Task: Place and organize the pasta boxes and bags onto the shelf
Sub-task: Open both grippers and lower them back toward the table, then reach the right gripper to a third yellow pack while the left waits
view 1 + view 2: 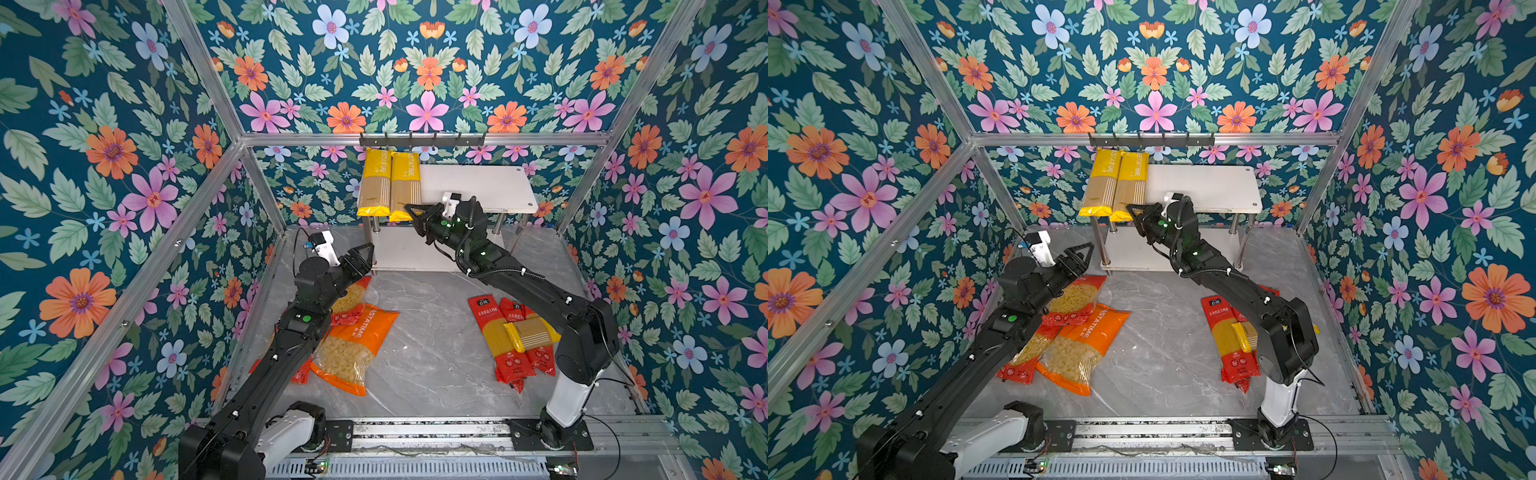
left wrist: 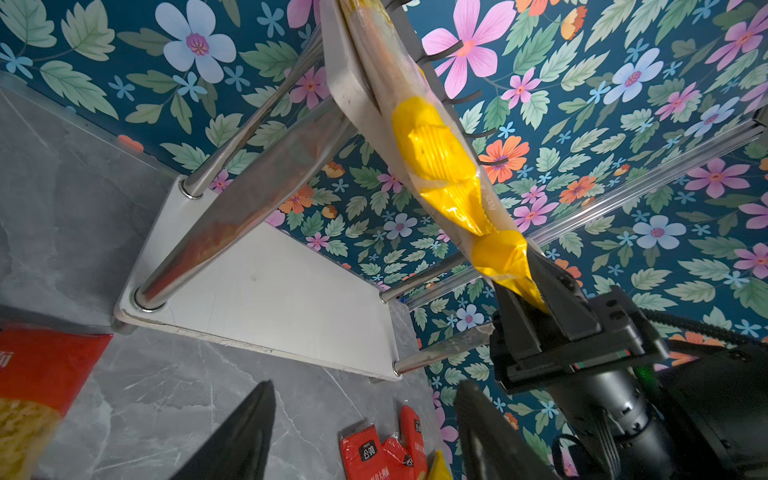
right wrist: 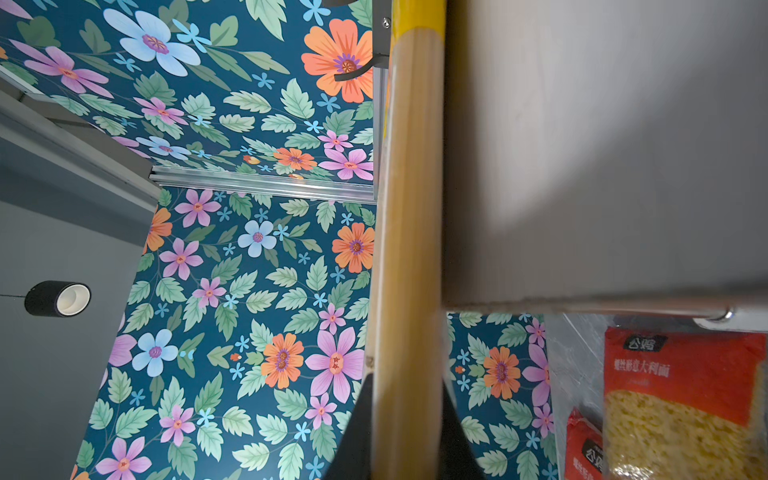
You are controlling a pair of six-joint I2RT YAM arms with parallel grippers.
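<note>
Two long yellow packs (image 1: 374, 183), glossy film over straight strands, lie side by side on the shelf (image 1: 478, 183), at the left end of its smooth white top board. Our right hand (image 1: 413, 211) is clenched on the inner pack (image 1: 405, 187) by its crinkled near end. Our left hand (image 1: 368, 257) hangs released beside the shelf's front left chrome leg.

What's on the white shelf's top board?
Two long yellow PASTATIME packs side by side at its left end: left pack, and right pack pinched by the right gripper. The top board under them is covered.
</note>
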